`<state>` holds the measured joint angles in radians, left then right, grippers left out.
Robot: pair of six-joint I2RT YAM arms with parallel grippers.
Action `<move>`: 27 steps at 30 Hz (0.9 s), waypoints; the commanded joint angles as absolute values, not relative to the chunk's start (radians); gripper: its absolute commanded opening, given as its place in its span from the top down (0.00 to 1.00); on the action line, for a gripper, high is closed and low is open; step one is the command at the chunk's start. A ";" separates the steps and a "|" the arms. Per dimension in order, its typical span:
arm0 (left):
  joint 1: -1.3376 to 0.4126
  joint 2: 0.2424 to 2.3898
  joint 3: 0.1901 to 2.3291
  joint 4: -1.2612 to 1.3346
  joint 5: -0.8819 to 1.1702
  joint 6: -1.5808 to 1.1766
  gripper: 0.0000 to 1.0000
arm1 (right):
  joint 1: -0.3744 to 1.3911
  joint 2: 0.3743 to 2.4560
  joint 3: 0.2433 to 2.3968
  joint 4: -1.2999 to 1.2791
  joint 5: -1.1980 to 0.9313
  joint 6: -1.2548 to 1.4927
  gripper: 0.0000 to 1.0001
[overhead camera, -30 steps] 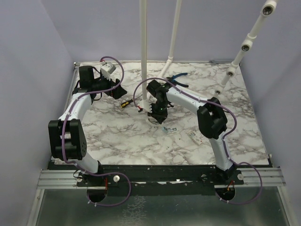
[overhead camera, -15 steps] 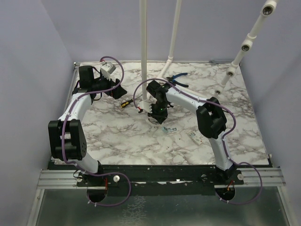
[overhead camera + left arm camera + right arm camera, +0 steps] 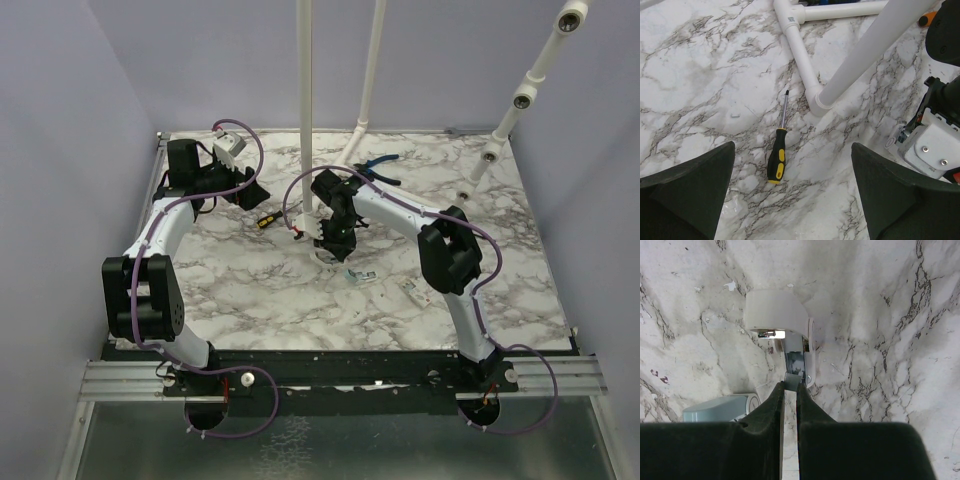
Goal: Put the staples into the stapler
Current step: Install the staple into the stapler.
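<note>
With our left jaws wide apart and empty, our right jaws pinch the stapler by its thin metal strip mid-frame on the desk, so a crooked tug could make it slip or tip.

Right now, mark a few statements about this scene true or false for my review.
The left gripper stands open and empty. True.
The right gripper is wide open. False: its fingers pinch the silvery metal part of the stapler.
The yellow-handled screwdriver is held by the left gripper. False: it lies untouched on the marble table.
A white pipe frame stands on the table. True.
</note>
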<state>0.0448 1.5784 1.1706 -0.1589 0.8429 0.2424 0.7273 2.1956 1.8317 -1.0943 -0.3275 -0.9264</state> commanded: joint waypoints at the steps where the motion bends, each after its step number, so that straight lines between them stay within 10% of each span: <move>1: 0.053 1.549 1.161 -0.159 0.850 0.246 0.01 | 0.732 2.191 1.861 -1.111 -0.341 -0.940 0.93; 27: 0.052 1.554 1.161 -0.160 0.854 0.251 0.01 | 0.730 2.170 1.867 -1.109 -0.353 -1.013 0.93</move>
<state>0.0448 1.5784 1.1706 -0.1589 0.8429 0.2436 0.7273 2.1860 1.8412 -1.1011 -0.3485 -1.0042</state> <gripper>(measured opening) 0.988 0.100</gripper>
